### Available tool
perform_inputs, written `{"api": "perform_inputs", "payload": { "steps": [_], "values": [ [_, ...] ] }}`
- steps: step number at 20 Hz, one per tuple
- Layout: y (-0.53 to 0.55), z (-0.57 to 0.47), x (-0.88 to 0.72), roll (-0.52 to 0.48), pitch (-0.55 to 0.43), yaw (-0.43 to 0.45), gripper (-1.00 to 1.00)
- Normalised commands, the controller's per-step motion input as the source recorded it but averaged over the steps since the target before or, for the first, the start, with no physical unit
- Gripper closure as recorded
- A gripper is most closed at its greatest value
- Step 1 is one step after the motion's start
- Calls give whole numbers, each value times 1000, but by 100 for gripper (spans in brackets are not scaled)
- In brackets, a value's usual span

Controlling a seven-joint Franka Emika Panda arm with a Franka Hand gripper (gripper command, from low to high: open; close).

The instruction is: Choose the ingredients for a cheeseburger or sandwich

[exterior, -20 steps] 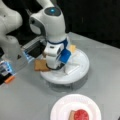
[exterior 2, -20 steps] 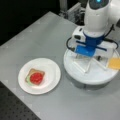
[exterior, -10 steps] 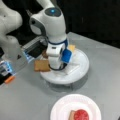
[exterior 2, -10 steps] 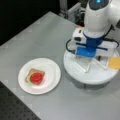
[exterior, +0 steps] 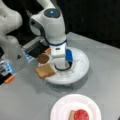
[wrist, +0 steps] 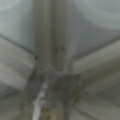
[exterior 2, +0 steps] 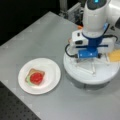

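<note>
The sandwich [exterior 2: 35,77] lies on a white plate [exterior 2: 53,72] at a front view's left: a brown toast square, a green lettuce edge and a red tomato disc on top. It also shows at a front view's bottom, as sandwich [exterior: 79,115] on the plate [exterior: 62,107]. My gripper [exterior: 60,64] is lowered into the middle of a round white divided tray [exterior: 82,72], away from the plate. The arm's hand hides its fingertips. The wrist view shows only the tray's dividers close up.
On the tray's left side in a front view lie a toast square [exterior: 44,71] and a brown patty [exterior: 43,58]. A yellow cheese square [exterior 2: 115,55] sits on the tray [exterior 2: 75,75] at a front view's right. Grey equipment [exterior: 12,53] stands beside the tray.
</note>
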Motion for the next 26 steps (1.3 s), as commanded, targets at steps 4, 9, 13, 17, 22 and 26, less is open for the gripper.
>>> {"api": "perform_inputs", "payload": {
  "steps": [4, 9, 13, 17, 22, 26],
  "values": [
    [-179, -101, 66, 105, 109, 382, -100],
    [-178, -63, 66, 88, 115, 264, -100],
    [-155, -24, 32, 86, 120, 71, -100],
    [-72, 152, -63, 40, 116, -100, -100],
    [106, 461, -109, -23, 83, -231, -100],
    [231, 652, 48, 13, 120, -245, -100]
  ]
}}
